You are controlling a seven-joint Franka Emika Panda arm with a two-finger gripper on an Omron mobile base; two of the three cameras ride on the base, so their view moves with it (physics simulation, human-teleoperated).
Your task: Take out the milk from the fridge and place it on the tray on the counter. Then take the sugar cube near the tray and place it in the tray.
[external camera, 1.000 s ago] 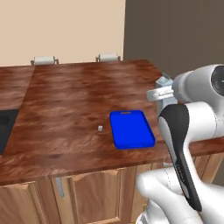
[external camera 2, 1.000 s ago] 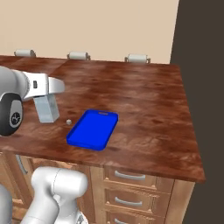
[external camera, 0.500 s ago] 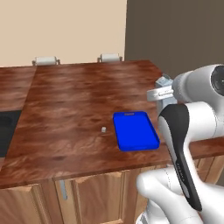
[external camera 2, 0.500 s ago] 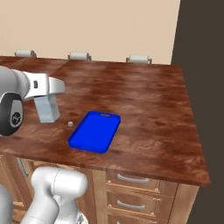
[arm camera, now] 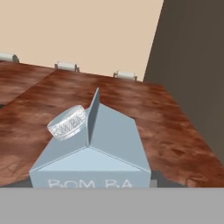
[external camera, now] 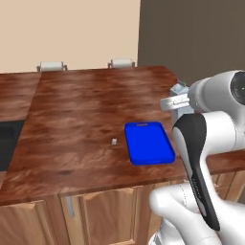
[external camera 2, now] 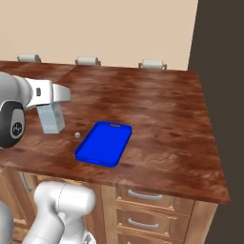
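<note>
My gripper (external camera 2: 50,113) is shut on the milk (external camera 2: 51,119), a pale blue-grey carton held upright in the air on the near side of the counter (external camera 2: 162,109). In the hand view its gabled top (arm camera: 100,140) and round cap sit right below the camera and hide the fingertips. From the left base, the carton's top (external camera: 179,89) peeks out behind my arm. The blue tray (external camera: 149,142) (external camera 2: 104,143) lies flat and bare on the reddish-brown counter (external camera: 86,110). The sugar cube (external camera: 114,141) (external camera 2: 77,135) rests just beside the tray's long edge.
Small white fixtures (external camera: 51,65) (external camera: 121,62) line the counter's back edge. A black recess (external camera: 7,143) lies at the counter's left end. A dark tall panel (external camera: 191,38) rises at the right. Drawers (external camera 2: 143,195) run below the counter front.
The whole picture has shifted slightly, so the base has crept along the counter. The arm keeps the carton in the same hold.
</note>
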